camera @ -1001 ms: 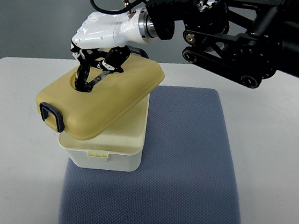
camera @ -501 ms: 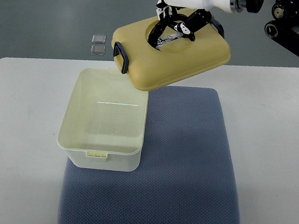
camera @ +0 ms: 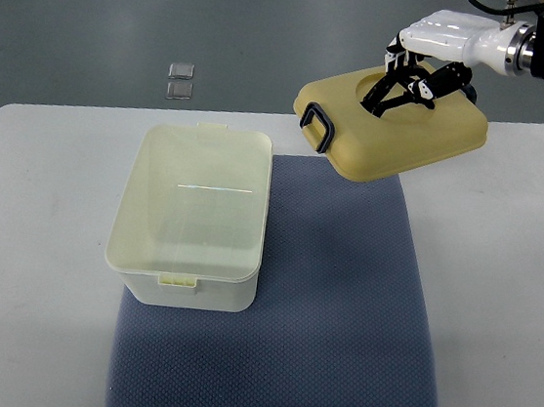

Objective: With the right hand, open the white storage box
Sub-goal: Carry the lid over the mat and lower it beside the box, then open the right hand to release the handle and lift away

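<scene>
Top view, going left to right: two small clear squares [camera: 179, 81] lie on the grey floor beyond the far edge of the white table [camera: 32, 235]. One white storage box [camera: 192, 216] stands open and empty on the left part of one blue-grey mat [camera: 340, 300], its left side overhanging onto the bare table. One yellowish lid [camera: 391, 127] hangs in the air to the far right of the box, above the mat's far right corner, tilted, with one dark latch [camera: 317, 126] showing on its left end. One right hand [camera: 420, 68], white-shelled, reaches in from the right edge; its dark fingers [camera: 403, 89] are hooked down into the recess in the lid's top and pinch the handle there. No left hand shows.

The likely trouble from here: the lid hangs from a fingertip hold at one spot, so it can swing or slip out if the arm moves quickly. If the hand lets go at this height, the lid would drop, and its right end, reaching past the mat's edge, could bounce or slide toward the table's far edge.
</scene>
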Controlling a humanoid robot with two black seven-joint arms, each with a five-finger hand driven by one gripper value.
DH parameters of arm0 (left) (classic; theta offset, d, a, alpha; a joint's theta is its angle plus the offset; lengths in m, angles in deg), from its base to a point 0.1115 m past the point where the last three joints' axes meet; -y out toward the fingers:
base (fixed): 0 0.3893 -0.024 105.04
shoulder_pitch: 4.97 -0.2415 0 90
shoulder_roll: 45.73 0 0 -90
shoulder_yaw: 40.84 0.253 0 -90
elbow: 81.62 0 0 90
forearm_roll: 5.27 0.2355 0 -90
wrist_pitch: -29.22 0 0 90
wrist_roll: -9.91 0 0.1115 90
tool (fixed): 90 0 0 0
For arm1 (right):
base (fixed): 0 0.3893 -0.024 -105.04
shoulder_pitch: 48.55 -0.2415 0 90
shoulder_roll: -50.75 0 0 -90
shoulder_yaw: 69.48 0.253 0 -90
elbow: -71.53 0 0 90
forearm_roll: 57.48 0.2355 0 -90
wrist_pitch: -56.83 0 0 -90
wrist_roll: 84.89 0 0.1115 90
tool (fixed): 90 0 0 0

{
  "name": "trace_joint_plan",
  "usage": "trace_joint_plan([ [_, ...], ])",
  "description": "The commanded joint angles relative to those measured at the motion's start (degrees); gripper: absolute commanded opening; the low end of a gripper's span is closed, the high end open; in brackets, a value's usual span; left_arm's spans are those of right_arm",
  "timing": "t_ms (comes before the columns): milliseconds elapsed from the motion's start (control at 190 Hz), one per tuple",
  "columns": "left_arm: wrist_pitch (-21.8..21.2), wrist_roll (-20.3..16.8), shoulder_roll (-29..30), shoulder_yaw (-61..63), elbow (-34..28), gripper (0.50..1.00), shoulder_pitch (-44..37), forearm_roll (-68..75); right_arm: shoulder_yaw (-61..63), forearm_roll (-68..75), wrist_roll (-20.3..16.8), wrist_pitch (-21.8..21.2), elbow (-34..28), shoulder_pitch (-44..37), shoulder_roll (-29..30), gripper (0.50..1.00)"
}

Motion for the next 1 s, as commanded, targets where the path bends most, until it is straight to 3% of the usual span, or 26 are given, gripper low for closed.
trace_joint_plan([
  [0, 0.0, 0.0, 0.0, 0.0, 0.0, 1.000, 0.0, 0.0, 0.2, 0.3, 0.1, 1.2, 0.3, 2.4, -0.1, 0.500],
  [627, 0.0, 0.0, 0.0, 0.0, 0.0, 1.000, 0.0, 0.0, 0.5, 1.5, -0.5, 3.2, 0.2, 11.2, 7.1, 0.500],
  [638, 0.0, 0.0, 0.0, 0.0, 0.0, 1.000, 0.0, 0.0, 0.6, 1.5, -0.5, 3.3, 0.2, 11.3, 7.3, 0.523],
  [648, 0.0, 0.0, 0.0, 0.0, 0.0, 1.000, 0.0, 0.0, 0.7, 1.7, -0.5, 3.6, 0.2, 11.3, 7.4, 0.618],
  [653, 0.0, 0.0, 0.0, 0.0, 0.0, 1.000, 0.0, 0.0, 0.7, 1.7, -0.5, 3.6, 0.2, 11.3, 7.4, 0.619],
  [659, 0.0, 0.0, 0.0, 0.0, 0.0, 1.000, 0.0, 0.0, 0.8, 1.8, -0.5, 3.7, 0.2, 11.3, 7.5, 0.666],
  [664, 0.0, 0.0, 0.0, 0.0, 0.0, 1.000, 0.0, 0.0, 0.8, 1.8, -0.5, 3.7, 0.2, 11.3, 7.5, 0.666],
  [669, 0.0, 0.0, 0.0, 0.0, 0.0, 1.000, 0.0, 0.0, 0.8, 2.0, -0.5, 4.0, 0.2, 11.3, 7.7, 0.713],
  [675, 0.0, 0.0, 0.0, 0.0, 0.0, 1.000, 0.0, 0.0, 0.8, 2.0, -0.5, 4.0, 0.2, 11.3, 7.7, 0.713],
  [690, 0.0, 0.0, 0.0, 0.0, 0.0, 1.000, 0.0, 0.0, 0.8, 2.6, -0.4, 4.5, 0.1, 11.3, 8.0, 0.811],
  [711, 0.0, 0.0, 0.0, 0.0, 0.0, 1.000, 0.0, 0.0, 0.8, 3.1, -0.3, 4.9, 0.1, 11.4, 8.1, 0.850],
  [785, 0.0, 0.0, 0.0, 0.0, 0.0, 1.000, 0.0, 0.0, 0.8, 4.9, -0.2, 5.7, 0.0, 11.4, 8.2, 0.917],
  [996, 0.0, 0.0, 0.0, 0.0, 0.0, 1.000, 0.0, 0.0, 0.9, 5.4, 0.4, 4.6, -0.4, 11.0, 8.1, 0.930],
])
